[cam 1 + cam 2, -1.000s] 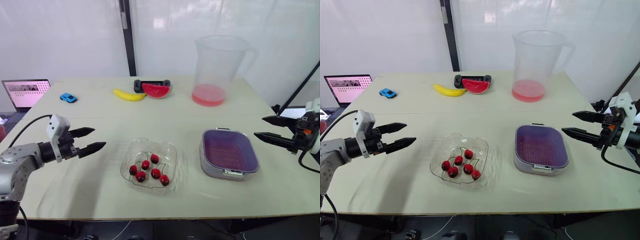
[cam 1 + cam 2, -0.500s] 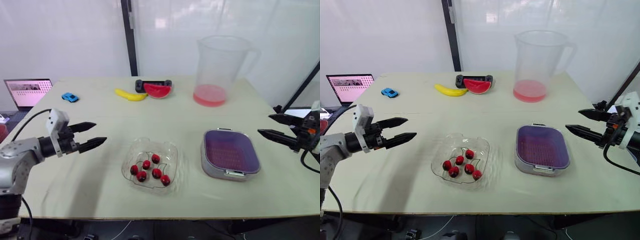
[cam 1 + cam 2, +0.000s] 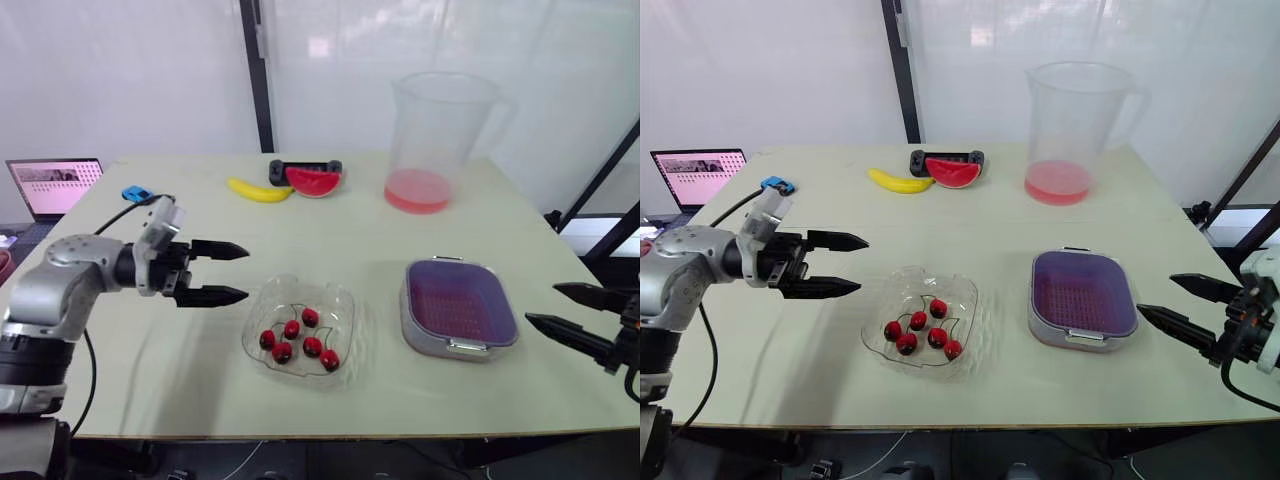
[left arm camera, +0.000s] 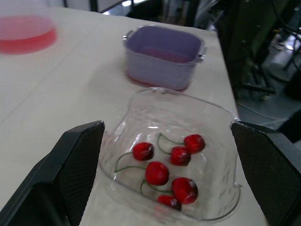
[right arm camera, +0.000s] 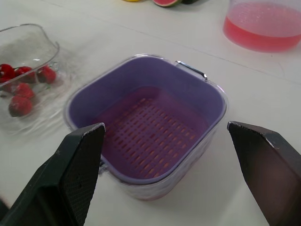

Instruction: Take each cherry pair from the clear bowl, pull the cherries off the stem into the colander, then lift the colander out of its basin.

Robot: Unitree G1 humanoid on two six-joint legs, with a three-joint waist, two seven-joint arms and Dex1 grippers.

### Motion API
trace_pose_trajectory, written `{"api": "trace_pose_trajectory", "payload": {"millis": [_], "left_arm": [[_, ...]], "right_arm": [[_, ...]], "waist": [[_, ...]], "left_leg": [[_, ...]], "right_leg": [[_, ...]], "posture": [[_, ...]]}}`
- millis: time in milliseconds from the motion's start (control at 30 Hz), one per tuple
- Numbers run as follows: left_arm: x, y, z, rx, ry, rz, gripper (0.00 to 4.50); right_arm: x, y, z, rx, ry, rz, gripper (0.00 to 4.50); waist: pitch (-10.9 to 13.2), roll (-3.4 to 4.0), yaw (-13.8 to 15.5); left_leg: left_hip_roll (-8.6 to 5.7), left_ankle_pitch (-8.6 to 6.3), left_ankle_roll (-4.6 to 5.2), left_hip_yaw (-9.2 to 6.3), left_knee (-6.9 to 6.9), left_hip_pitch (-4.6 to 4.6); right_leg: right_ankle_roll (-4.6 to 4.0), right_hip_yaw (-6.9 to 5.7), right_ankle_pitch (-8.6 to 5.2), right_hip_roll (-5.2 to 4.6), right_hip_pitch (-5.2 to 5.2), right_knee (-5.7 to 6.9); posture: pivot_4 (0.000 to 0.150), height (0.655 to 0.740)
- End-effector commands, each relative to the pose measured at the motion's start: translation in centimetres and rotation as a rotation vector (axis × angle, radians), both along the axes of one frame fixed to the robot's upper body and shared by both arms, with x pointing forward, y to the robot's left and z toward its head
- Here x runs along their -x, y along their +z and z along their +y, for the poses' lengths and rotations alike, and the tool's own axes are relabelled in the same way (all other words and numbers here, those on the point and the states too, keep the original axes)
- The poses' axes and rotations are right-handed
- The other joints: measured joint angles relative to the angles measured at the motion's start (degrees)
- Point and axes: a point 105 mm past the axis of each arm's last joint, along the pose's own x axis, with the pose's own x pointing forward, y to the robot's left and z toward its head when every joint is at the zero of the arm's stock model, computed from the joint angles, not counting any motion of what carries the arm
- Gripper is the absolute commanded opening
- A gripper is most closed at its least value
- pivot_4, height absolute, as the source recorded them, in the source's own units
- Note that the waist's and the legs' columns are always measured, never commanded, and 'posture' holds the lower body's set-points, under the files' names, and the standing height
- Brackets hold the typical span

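Six stemmed cherries (image 3: pixel 300 336) are seen in the clear bowl (image 3: pixel 262 300) on the tabletop (image 3: pixel 180 395), beside the empty purple colander (image 3: pixel 460 303); the left pincer (image 3: pixel 243 272), held wide open and empty near the bowl, is best closed on one stem, the right pincer (image 3: pixel 542 304) likewise open and empty.

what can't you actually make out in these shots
Laptop screen: too small to read in the head views.
Blue toy car: partly hidden behind the left arm in the head views.
Black device: partly covered by the watermelon slice, so unidentifiable.
Basin interior: hidden under the purple colander, head and wrist views alike.
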Motion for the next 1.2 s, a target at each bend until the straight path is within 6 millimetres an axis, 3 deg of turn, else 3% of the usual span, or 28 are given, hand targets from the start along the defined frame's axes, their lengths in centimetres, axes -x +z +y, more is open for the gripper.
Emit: {"api": "trace_pose_trajectory", "payload": {"millis": [33,167,267,367,500,633,767,967,1067,1200], "left_arm": [[-0.1,0.8,-0.2,0.005,-0.024,-0.04,4.5],[-1.1,0.7,0.5,0.056,0.061,-0.073,4.5],[-0.6,0.2,1.7,0.113,0.144,-0.081,4.5],[0.0,-0.6,2.2,0.129,0.191,-0.085,4.5],[1.2,-2.1,3.3,0.142,0.284,-0.081,4.5],[1.9,-2.8,4.8,0.161,0.409,-0.083,4.5],[3.1,-3.4,5.2,0.177,0.463,-0.072,4.5],[4.4,-3.8,5.4,0.168,0.503,-0.065,4.5],[4.8,-4.1,5.5,0.158,0.521,-0.054,4.5],[4.9,-4.2,5.4,0.148,0.528,-0.05,4.5]], "right_arm": [[0.2,1.8,1.4,0.073,-0.007,-0.036,4.47],[0.2,2.1,5.4,0.096,0.169,0.146,4.47],[-1.4,3.5,9.3,0.222,0.288,0.08,4.47],[-2.7,4.7,12.0,0.257,0.373,0.039,4.47],[-5.0,5.2,16.4,0.362,0.468,0.094,4.47],[-5.7,4.0,20.8,0.443,0.582,0.22,4.47],[-6.9,2.3,23.7,0.491,0.597,0.218,4.47],[-7.8,-0.3,25.7,0.54,0.606,0.266,4.47],[-8.6,-1.3,26.8,0.57,0.602,0.247,3.68],[-9.6,-2.5,28.4,0.606,0.615,0.213,3.68]], "waist": [[0.0,0.0,-0.1],[0.0,0.03,-0.2],[0.0,0.0,-0.9],[0.0,-0.09,-1.2],[0.0,-0.1,-1.5],[0.0,-0.1,-1.1],[0.0,-0.15,-0.9],[0.0,-0.17,-1.0],[0.0,-0.17,-1.2],[0.0,-0.16,-1.6]], "left_leg": [[0.02,-0.01,0.01,-0.01,0.01,0.01],[0.08,-0.04,0.08,-0.02,0.06,0.03],[0.21,-0.1,0.17,-0.12,0.08,0.02],[0.24,-0.12,0.21,-0.08,0.06,-0.03],[0.17,-0.12,0.2,-0.06,0.18,-0.14],[0.18,-0.13,0.2,-0.13,0.14,-0.2],[0.12,-0.13,0.2,-0.17,0.35,-0.61],[0.06,-0.13,0.19,-0.16,0.66,-1.01],[0.06,-0.12,0.16,-0.16,0.65,-1.0],[0.06,-0.12,0.16,-0.14,0.62,-0.97]], "right_leg": [[0.0,0.01,0.0,0.01,0.0,0.0],[0.0,0.09,0.0,0.03,-0.01,0.04],[-0.02,0.03,0.0,0.12,0.01,0.0],[-0.02,0.09,0.0,0.01,-0.06,-0.03],[-0.01,0.08,0.0,-0.13,-0.13,-0.07],[-0.01,0.06,0.0,-0.12,-0.26,-0.03],[-0.01,0.04,0.02,-0.15,-0.59,0.07],[0.01,0.06,0.03,-0.19,-1.01,0.4],[0.01,0.05,0.03,-0.17,-1.06,0.52],[0.0,0.07,0.03,-0.16,-1.19,0.77]], "posture": [[0.15,0.74],[0.15,0.74],[0.15,0.74],[0.15,0.74],[0.15,0.74],[0.15,0.74],[0.15,0.74],[0.15,0.74],[0.15,0.74],[0.15,0.74]]}}
